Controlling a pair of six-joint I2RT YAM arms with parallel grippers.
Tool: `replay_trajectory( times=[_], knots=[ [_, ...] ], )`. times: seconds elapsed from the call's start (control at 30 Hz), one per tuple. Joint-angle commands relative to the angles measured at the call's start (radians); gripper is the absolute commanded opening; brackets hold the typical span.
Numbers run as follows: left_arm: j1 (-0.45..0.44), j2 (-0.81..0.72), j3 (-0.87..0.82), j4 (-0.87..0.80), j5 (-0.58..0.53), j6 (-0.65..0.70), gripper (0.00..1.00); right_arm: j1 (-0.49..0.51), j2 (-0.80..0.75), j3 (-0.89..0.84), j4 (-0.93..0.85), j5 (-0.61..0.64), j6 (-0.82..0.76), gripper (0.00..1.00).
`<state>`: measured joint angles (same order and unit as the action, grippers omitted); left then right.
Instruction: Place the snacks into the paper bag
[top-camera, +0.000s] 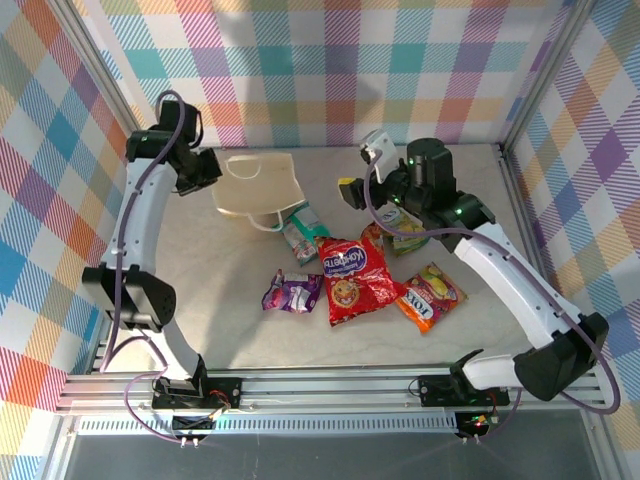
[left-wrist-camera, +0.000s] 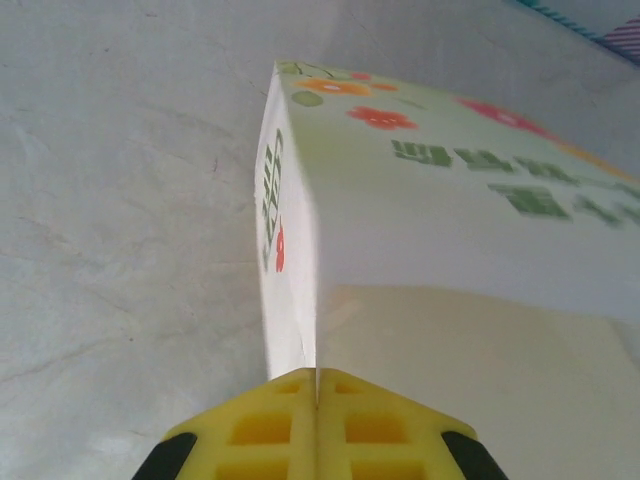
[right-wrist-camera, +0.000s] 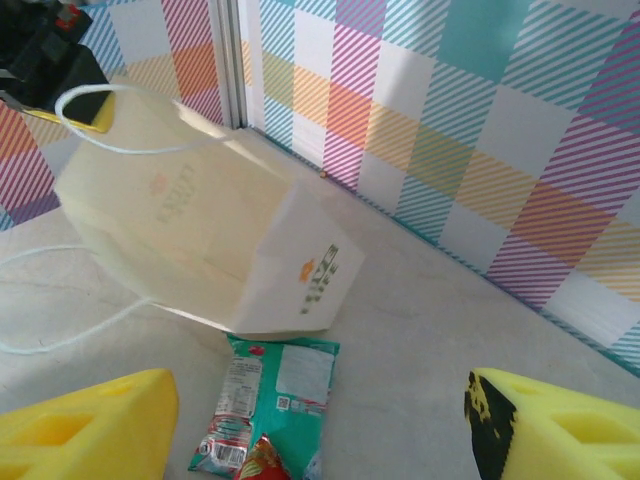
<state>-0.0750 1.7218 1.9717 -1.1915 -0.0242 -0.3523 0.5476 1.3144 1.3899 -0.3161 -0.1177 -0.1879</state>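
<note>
The white paper bag (top-camera: 262, 182) is held up at a tilt by my left gripper over the back of the table. My left gripper (top-camera: 200, 168) is shut on its rim (left-wrist-camera: 300, 300), yellow fingers (left-wrist-camera: 262, 430) pinching the paper edge. My right gripper (top-camera: 352, 192) hovers open to the right of the bag, nothing between its fingers (right-wrist-camera: 85, 425). Below it lies the teal-white snack (right-wrist-camera: 270, 400). On the table are the red packet (top-camera: 352, 278), purple (top-camera: 292, 292), orange (top-camera: 430, 297), teal-white (top-camera: 303, 232) and green-yellow (top-camera: 400, 232), the last partly under the right arm.
Checked walls (top-camera: 400, 70) close in the table on the back and both sides, with metal posts (right-wrist-camera: 227, 60) at the corners. The bag's cord handles (right-wrist-camera: 60, 330) hang in the air above the tabletop (top-camera: 240, 340). The red packet's corner (right-wrist-camera: 262, 462) overlaps the teal one.
</note>
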Motion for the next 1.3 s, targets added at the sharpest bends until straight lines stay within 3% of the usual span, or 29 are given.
replay_trajectory(
  times=[0.0, 0.4, 0.87, 1.1, 1.27],
  knots=[
    [0.006, -0.068, -0.030, -0.046, -0.013, -0.029, 0.00, -0.011, -0.058, -0.032, -0.033, -0.015, 0.031, 0.76],
    [0.006, -0.294, -0.226, -0.112, -0.027, -0.093, 0.00, -0.015, -0.124, -0.082, -0.058, 0.021, 0.043, 0.75],
    [0.006, -0.428, -0.395, -0.179, 0.101, -0.143, 0.01, -0.017, -0.108, -0.052, -0.086, 0.013, 0.080, 0.74],
    [0.005, -0.455, -0.403, -0.151, 0.202, -0.198, 0.00, -0.017, -0.077, -0.033, -0.086, 0.012, 0.082, 0.73],
    [0.005, -0.439, -0.347, -0.183, 0.214, -0.205, 0.00, -0.017, -0.060, -0.025, -0.086, 0.008, 0.123, 0.73]
  ],
)
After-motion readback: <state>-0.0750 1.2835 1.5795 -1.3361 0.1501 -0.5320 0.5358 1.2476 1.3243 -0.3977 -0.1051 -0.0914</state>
